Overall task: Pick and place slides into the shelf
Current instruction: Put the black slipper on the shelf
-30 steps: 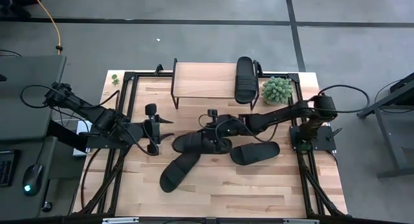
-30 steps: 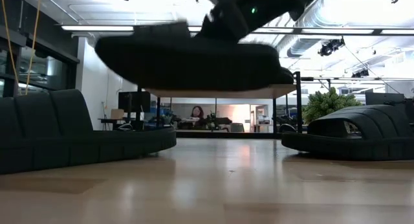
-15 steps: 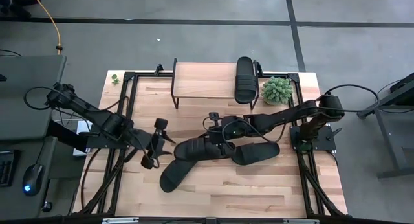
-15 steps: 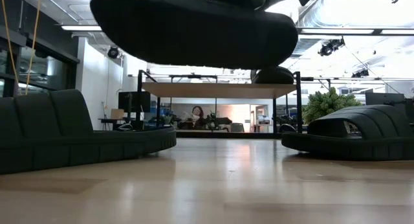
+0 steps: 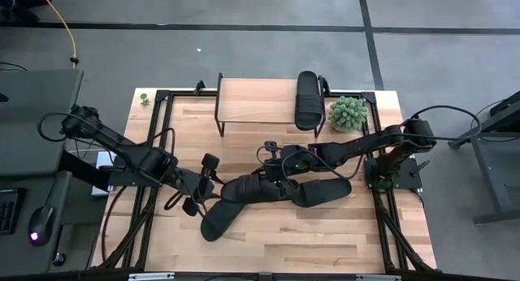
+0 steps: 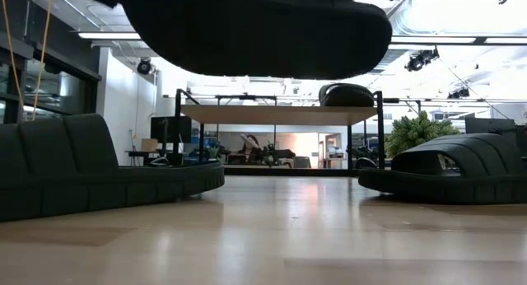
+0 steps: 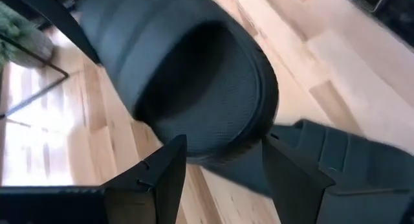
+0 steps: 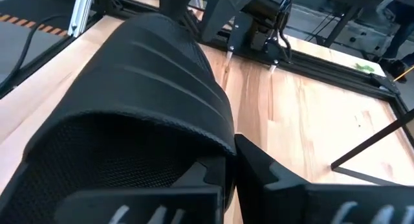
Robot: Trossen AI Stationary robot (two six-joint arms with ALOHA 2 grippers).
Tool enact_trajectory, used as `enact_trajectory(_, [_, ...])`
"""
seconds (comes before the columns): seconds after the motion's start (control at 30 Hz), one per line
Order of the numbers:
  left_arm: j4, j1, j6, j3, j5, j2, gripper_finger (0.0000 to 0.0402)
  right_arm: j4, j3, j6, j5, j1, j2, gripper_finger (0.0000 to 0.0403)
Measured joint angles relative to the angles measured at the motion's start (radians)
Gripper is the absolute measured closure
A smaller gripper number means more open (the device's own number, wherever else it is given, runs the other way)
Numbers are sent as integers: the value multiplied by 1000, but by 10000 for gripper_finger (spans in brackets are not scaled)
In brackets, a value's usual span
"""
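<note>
Four black slides. One lies on the right end of the shelf [image 5: 260,102], across its top [image 5: 307,98]. Two rest sole-down on the table, at the near left [image 5: 219,220] and at the right [image 5: 323,192]. The fourth [image 5: 252,188] is held above the table by my right gripper [image 5: 276,174], which is shut on it. My left gripper [image 5: 201,183] is open just left of this slide. In the left wrist view its fingers stand on either side of the slide's rounded left end [image 7: 194,88] without visibly touching it. My right gripper pinches the held slide at its side edge [image 8: 223,162] just behind the ribbed strap [image 8: 155,75], one finger over the footbed and one finger [image 8: 272,179] outside. It comes from the table's right, slanting down. The slide is lifted clear, roughly level, its sole [image 6: 255,30] overhead in the low view.
A small green plant [image 5: 348,113] stands right of the shelf. The shelf's left part [image 5: 244,98] is bare wood. Black frame rails run along the table's left [image 5: 158,135] and right [image 5: 378,192] sides. The near strip of tabletop [image 5: 284,244] holds nothing.
My left gripper has moved toward the table's right and near edge, turning to face the held slide's left end, and stays open. My right gripper has carried the slide a little toward the near edge; in the low view its sole now looms larger and higher.
</note>
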Motion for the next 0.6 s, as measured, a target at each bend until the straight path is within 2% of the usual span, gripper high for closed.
enact_trajectory(0.2, [2, 0, 20, -2, 0, 13, 218, 21, 0, 6, -2, 6, -8, 402])
enact_trajectory(0.47, [35, 0, 37, -1, -1, 12, 218, 133, 0, 17, -124, 17, -8, 402])
enact_trajectory(0.6, [38, 0, 41, -1, -1, 12, 218, 163, 0, 16, -124, 27, -8, 402])
